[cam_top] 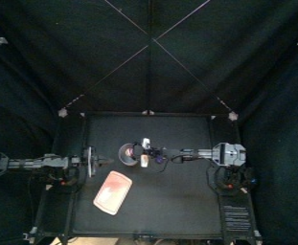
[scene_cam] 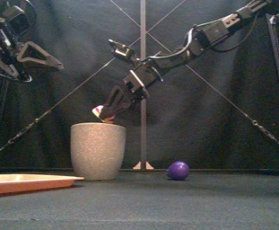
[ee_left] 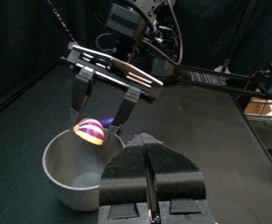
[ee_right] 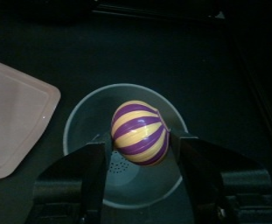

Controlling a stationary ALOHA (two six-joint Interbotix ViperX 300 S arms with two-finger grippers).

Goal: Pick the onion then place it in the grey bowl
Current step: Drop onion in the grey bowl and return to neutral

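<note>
Onion (ee_right: 141, 131) in right hand (ee_right: 144, 145) over grey bowl (ee_right: 80, 106); front view adds purple ball (scene_cam: 178, 170).

Overhead and table-level front cameras both show the grey bowl (scene_cam: 97, 151).

The black table (scene_cam: 189, 202) carries three things. A grey speckled cup (scene_cam: 97, 150) stands upright straight beneath the jaws of the right gripper (scene_cam: 103, 113). A pink tray (scene_cam: 28, 183) lies flat to the left of those jaws, nearer the front edge, and a small purple ball (scene_cam: 178, 170) sits to their right, near the cup.
</note>
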